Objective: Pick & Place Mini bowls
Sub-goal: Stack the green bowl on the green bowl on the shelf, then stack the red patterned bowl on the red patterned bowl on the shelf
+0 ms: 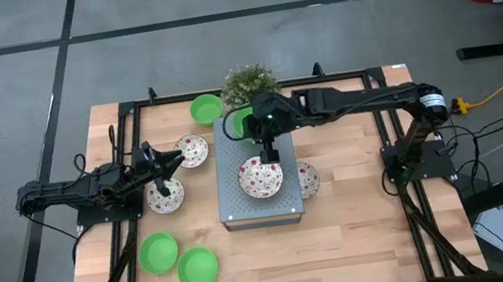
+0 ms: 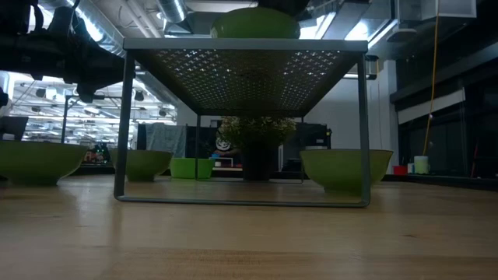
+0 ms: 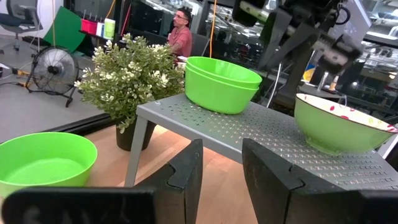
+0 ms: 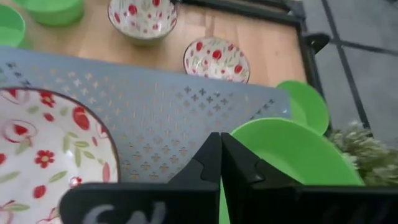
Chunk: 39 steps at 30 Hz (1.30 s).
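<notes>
A grey perforated metal stand (image 1: 260,205) sits mid-table. On it rest a white red-speckled mini bowl (image 1: 261,178) and two stacked green mini bowls (image 1: 240,123). My right gripper (image 1: 268,150) hovers over the stand between them, shut and empty; in its wrist view the shut fingers (image 4: 221,146) point beside the green stack (image 4: 292,152). My left gripper (image 1: 172,164) is open and empty, well above the table between two speckled bowls (image 1: 192,150) (image 1: 165,196). It faces the stand (image 3: 249,127). Other bowls rest on the table: green ones (image 1: 158,253) (image 1: 198,268) (image 1: 207,108) and a speckled one (image 1: 308,179).
A bushy potted plant (image 1: 248,83) stands at the stand's far edge, beside the green stack. A black frame (image 1: 125,108) borders the wooden table. A person (image 3: 181,32) sits in the room beyond. Bare wood (image 1: 348,237) lies near the table's near right corner.
</notes>
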Tool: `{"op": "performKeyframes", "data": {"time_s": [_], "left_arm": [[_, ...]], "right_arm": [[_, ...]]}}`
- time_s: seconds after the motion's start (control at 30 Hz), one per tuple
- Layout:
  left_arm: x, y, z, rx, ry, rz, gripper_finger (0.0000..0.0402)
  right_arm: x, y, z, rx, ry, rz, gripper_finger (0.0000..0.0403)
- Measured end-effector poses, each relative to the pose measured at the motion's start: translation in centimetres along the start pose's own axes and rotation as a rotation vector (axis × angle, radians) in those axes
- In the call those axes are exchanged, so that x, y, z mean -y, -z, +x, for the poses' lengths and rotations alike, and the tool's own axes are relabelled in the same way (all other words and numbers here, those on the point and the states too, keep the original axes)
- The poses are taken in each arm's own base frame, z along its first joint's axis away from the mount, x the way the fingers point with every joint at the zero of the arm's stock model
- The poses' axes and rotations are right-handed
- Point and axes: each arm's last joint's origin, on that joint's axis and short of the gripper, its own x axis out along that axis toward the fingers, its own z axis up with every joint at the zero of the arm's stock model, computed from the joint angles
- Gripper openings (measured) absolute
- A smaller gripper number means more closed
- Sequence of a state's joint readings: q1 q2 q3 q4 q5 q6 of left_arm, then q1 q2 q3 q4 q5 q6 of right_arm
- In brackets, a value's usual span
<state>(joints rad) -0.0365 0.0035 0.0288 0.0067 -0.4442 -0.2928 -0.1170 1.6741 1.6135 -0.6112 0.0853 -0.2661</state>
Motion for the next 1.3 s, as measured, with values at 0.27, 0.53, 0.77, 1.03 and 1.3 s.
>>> {"op": "performKeyframes", "data": {"time_s": [0.27, 0.53, 0.77, 1.03, 1.3], "left_arm": [[0.0, 0.0, 0.0, 0.000, 0.000, 0.000, 0.0107], [0.0, 0.0, 0.0, 0.000, 0.000, 0.000, 0.0107], [0.0, 0.0, 0.0, 0.000, 0.000, 0.000, 0.0107], [0.0, 0.0, 0.0, 0.000, 0.000, 0.000, 0.0107], [0.0, 0.0, 0.0, 0.000, 0.000, 0.000, 0.0107]], "right_arm": [[0.4, -0.1, -2.5, 0.006, 0.039, 0.002, 0.0007], [1.7, 1.3, -3.2, -0.121, 0.105, 0.010, 0.0008], [3.9, 2.8, -4.1, -0.164, -0.029, 0.138, 0.0009], [4.2, 3.6, -7.0, -0.194, -0.092, 0.220, 0.0009], [5.9, 5.6, -9.8, -0.330, 0.066, 0.267, 0.0009]]}}
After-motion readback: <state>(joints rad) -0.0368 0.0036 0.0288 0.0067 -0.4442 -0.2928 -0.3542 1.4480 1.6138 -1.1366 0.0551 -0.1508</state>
